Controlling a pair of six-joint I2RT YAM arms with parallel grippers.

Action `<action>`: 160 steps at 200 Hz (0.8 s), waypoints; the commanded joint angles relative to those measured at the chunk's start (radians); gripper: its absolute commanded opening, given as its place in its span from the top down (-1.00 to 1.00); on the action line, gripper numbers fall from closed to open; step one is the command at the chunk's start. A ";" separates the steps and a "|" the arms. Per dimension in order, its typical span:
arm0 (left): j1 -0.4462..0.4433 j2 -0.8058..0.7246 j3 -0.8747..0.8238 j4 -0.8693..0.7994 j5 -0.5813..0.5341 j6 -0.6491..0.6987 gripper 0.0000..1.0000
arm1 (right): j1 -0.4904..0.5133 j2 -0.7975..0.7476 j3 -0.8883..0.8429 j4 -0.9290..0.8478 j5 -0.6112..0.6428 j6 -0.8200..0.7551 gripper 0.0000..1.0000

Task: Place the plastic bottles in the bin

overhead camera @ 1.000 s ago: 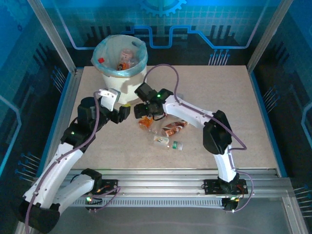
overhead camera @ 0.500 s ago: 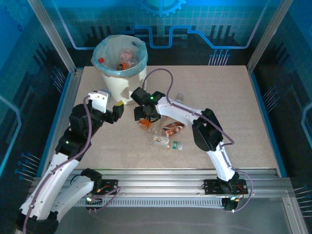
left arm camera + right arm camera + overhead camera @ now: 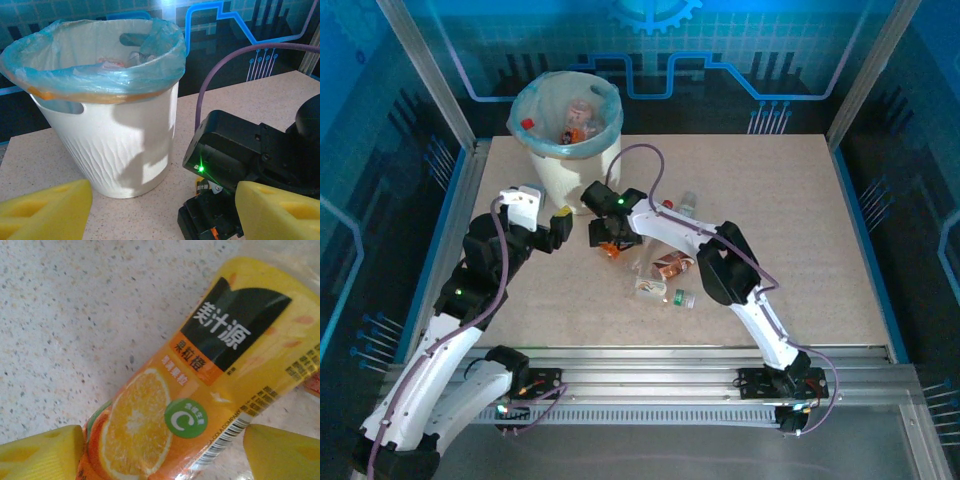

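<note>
Presently, in the top view, the right claw [image 3: 607,240] has shifted left over the last second and now sits low over the orange-labelled bottle [image 3: 615,251], near the foot of the bin [image 3: 555,172]. The left claw [image 3: 563,222] has drawn back a little toward the desk's left edge and hangs clear of the bottles. The bin stands at the far-left corner of the desk; several bottles lie in its blue liner, one with a red cap [image 3: 528,124]. Three more bottles remain on the desk toward its centre: a red-labelled crushed one [image 3: 672,265], a white-labelled one [image 3: 658,291] and a clear one [image 3: 687,203]. In the left wrist view, the left claw [image 3: 162,202] is spread wide and holds nothing; the bin [image 3: 120,145] stands just ahead with crumpled bottles visible inside, and the right arm's black head [image 3: 250,155] sits beside it. In the right wrist view, the right claw [image 3: 162,455] is spread, its yellow pads [image 3: 40,452] on either side of the orange-labelled bottle [image 3: 200,390], which lies on the desk. Judgement: the shift has lined up a pick, not yet closed.
</note>
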 commanded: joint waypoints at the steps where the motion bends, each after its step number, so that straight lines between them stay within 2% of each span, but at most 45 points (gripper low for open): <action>1: -0.005 -0.015 -0.017 0.031 -0.023 0.002 -0.53 | 0.011 0.059 0.043 -0.028 -0.013 0.036 -0.69; 60: -0.001 -0.007 -0.031 0.045 -0.028 0.009 -0.55 | 0.011 0.112 0.093 -0.033 -0.019 0.063 -0.68; 87: -0.002 -0.008 -0.031 0.044 -0.038 0.011 -0.55 | 0.015 0.118 0.107 -0.045 -0.026 0.054 -0.55; 136: -0.001 -0.011 -0.023 0.040 -0.063 0.003 -0.55 | 0.036 0.004 -0.011 0.015 -0.025 0.049 -0.30; 160: 0.000 -0.015 -0.018 0.040 -0.078 -0.006 -0.55 | 0.055 -0.079 -0.084 0.061 -0.042 0.050 -0.27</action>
